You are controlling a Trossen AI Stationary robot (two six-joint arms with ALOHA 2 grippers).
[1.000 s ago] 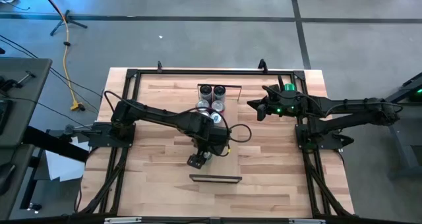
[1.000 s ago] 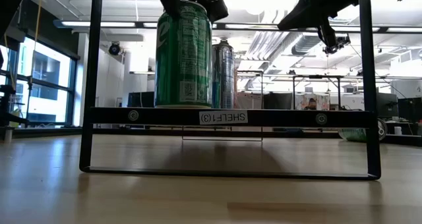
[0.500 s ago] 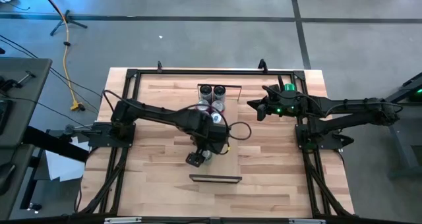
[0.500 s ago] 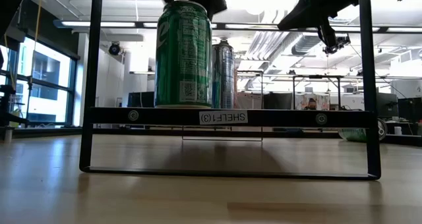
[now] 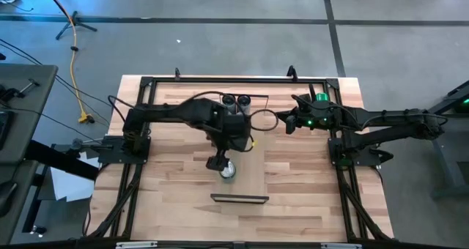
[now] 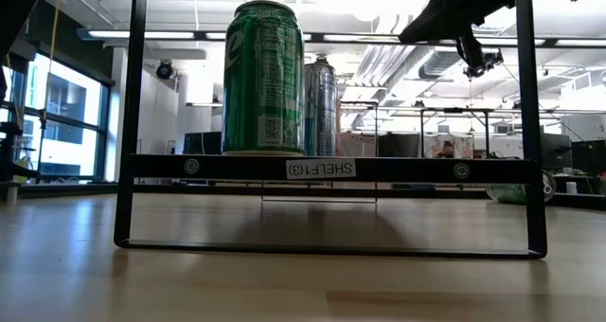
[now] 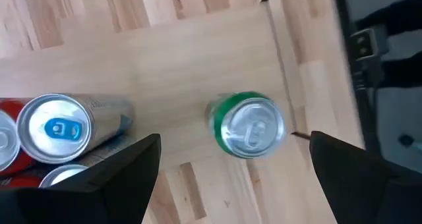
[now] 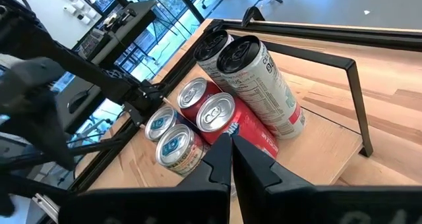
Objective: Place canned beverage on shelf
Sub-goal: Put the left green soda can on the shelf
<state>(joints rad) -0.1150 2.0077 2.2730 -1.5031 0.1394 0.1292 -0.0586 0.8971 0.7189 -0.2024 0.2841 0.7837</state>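
A green canned beverage [image 6: 263, 76] stands upright with its base on the shelf [image 6: 417, 169], near the board's near end [image 5: 253, 183]. In the high view the can [image 5: 228, 171] shows just beside my left gripper [image 5: 217, 162]. That gripper hangs open above it and points down. In the left wrist view its dark fingers [image 7: 125, 178] stand wide on either side of the can's silver top [image 7: 247, 125], well above it. My right gripper [image 8: 231, 161] is shut and waits at the table's far right [image 5: 282, 121].
Several other cans [image 8: 211, 115], red, silver and tall dark-topped, stand in a cluster at the shelf's far end [image 5: 236, 102]. Thin dark frames [image 6: 128, 123] rise at the shelf's short ends. Black rails [image 5: 139, 168] run along the tabletop's sides.
My left gripper has risen from around the green can's top and drawn back toward the table's far edge. It now hangs clear above the can. The can has stayed upright in the same spot on the shelf.
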